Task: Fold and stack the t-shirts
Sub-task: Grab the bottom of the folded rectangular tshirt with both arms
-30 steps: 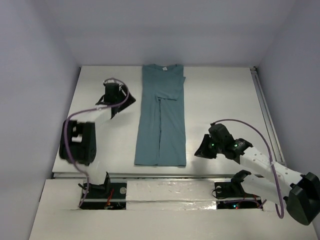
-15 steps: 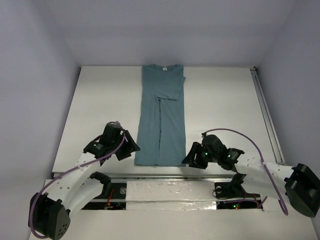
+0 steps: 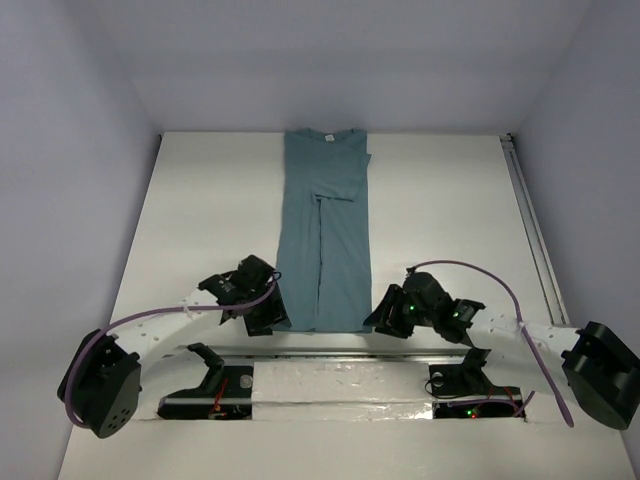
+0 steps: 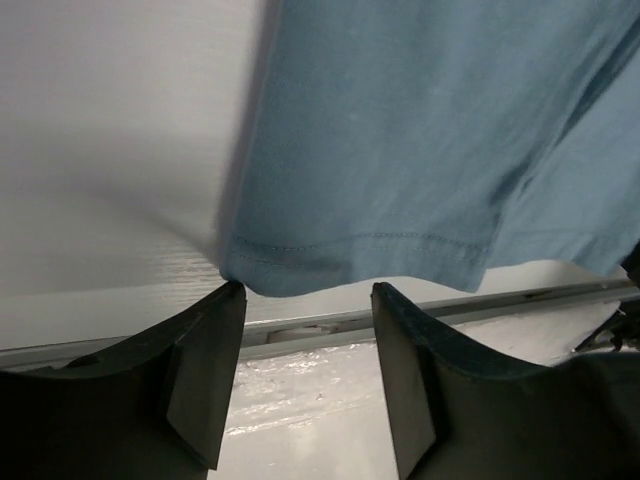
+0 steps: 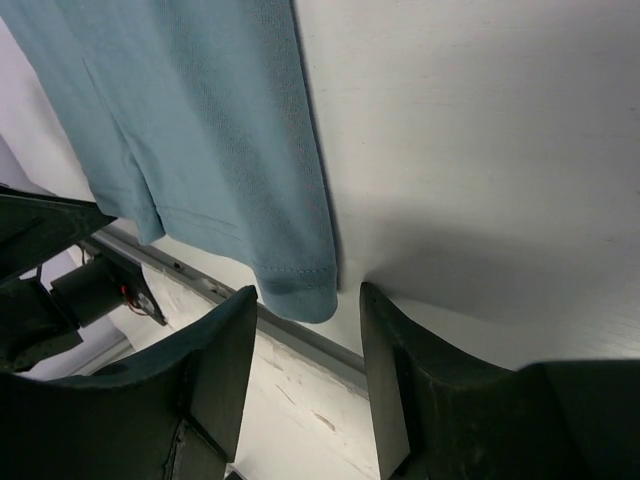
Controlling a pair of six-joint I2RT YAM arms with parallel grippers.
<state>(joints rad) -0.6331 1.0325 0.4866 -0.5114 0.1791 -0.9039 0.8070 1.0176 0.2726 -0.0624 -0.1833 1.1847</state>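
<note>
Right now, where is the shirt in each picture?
Top: the shirt lies as a long strip down the middle of the table.
Left wrist: the shirt fills the top right, its corner just above the left pincer.
Right wrist: the shirt fills the top left, its corner just above the right pincer.
Shared landmark: the stitched hem, the end nearest the arms.

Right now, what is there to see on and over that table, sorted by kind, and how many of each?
Teal t-shirt: 1
Black grippers: 2, the left gripper and the right gripper, both open at the shirt's near hem
Total: 3
</note>
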